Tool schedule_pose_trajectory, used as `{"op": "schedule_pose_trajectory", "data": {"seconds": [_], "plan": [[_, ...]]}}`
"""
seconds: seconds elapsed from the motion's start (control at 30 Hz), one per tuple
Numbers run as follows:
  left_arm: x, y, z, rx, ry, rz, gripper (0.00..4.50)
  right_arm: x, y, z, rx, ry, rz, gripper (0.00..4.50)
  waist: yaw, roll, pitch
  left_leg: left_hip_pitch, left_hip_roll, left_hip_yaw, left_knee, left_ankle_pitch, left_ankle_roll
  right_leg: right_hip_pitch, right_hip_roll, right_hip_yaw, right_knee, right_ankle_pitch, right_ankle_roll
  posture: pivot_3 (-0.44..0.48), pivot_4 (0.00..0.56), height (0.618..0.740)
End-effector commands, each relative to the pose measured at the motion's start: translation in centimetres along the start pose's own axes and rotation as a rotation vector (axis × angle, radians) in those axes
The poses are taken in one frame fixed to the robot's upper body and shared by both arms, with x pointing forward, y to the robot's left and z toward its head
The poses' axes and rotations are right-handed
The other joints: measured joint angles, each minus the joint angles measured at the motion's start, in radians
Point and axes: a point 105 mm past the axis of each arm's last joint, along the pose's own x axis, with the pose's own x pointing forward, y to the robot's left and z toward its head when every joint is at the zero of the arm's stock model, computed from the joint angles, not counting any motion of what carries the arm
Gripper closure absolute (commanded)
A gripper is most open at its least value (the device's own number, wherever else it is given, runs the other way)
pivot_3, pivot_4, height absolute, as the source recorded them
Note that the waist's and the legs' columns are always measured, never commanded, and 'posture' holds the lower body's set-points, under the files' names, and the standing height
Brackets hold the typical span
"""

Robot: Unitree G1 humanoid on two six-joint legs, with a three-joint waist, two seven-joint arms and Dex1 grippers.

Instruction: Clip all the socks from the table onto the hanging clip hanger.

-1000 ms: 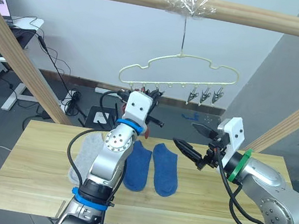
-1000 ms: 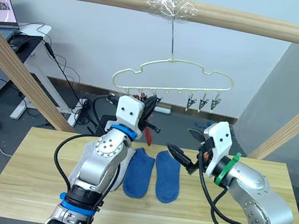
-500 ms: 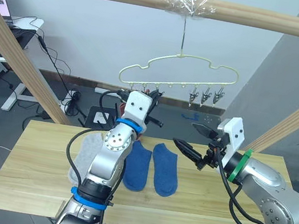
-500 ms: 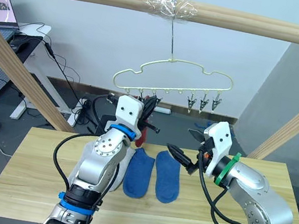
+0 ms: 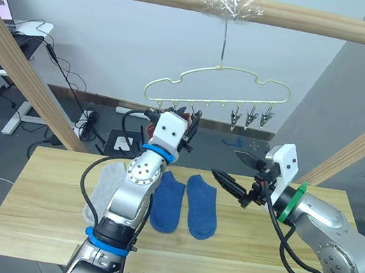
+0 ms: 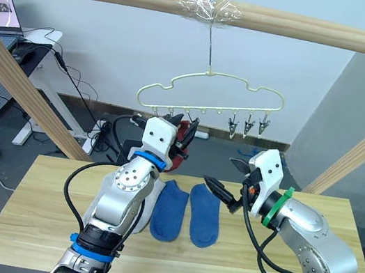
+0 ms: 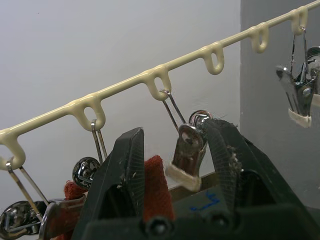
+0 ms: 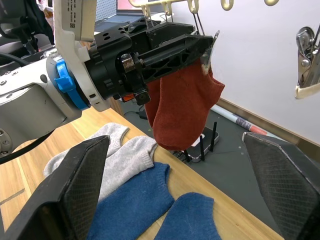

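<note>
Since a second ago the left fingers have opened partway at the red sock up against the hanger. They are part open at its cuff, one clip standing between them. Next, I judge, the cuff must be worked into that clip. Right fingers hang wide open, empty, beyond the blue socks on the tabletop.
</note>
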Motion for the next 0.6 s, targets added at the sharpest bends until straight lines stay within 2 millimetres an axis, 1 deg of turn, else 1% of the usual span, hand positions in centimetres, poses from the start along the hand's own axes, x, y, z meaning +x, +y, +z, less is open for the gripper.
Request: {"op": "schedule_pose_trajectory", "data": {"seconds": [0.03, 0.17, 0.27, 0.6], "plan": [[0.26, -0.42, 1.23, 0.01, -0.053, -0.015, 2.39, -0.3, 0.4, 0.95, -0.035, -0.039, 0.001, 0.0, 0.0, 0.0, 0.0, 0.0, 0.0, 0.0, 0.0, 0.0, 0.0, 0.0, 0.0, 0.0, 0.0, 0.0, 0.0, -0.155, 0.18, 0.74], [0.17, -0.99, 1.74, 0.003, -0.077, -0.04, 2.39, -0.31, 0.4, 0.9, -0.036, -0.037, 0.0, 0.0, 0.0, 0.0, 0.0, 0.0, 0.0, 0.0, 0.0, 0.0, 0.0, 0.0, 0.0, 0.0, 0.0, 0.0, 0.0, -0.155, 0.18, 0.74], [0.05, -1.27, 1.65, -0.009, -0.075, -0.046, 2.39, -0.3, 0.38, 0.89, -0.036, -0.038, -0.001, 0.0, 0.0, 0.0, 0.0, 0.0, 0.0, 0.0, 0.0, 0.0, 0.0, 0.0, 0.0, 0.0, 0.0, 0.0, 0.0, -0.155, 0.18, 0.74], [0.01, -1.28, 1.42, -0.035, -0.064, -0.035, 2.39, -0.33, 0.42, 0.84, -0.038, -0.036, -0.001, 0.0, 0.0, 0.0, 0.0, 0.0, 0.0, 0.0, 0.0, 0.0, 0.0, 0.0, 0.0, 0.0, 0.0, 0.0, 0.0, -0.156, 0.187, 0.74]]}}
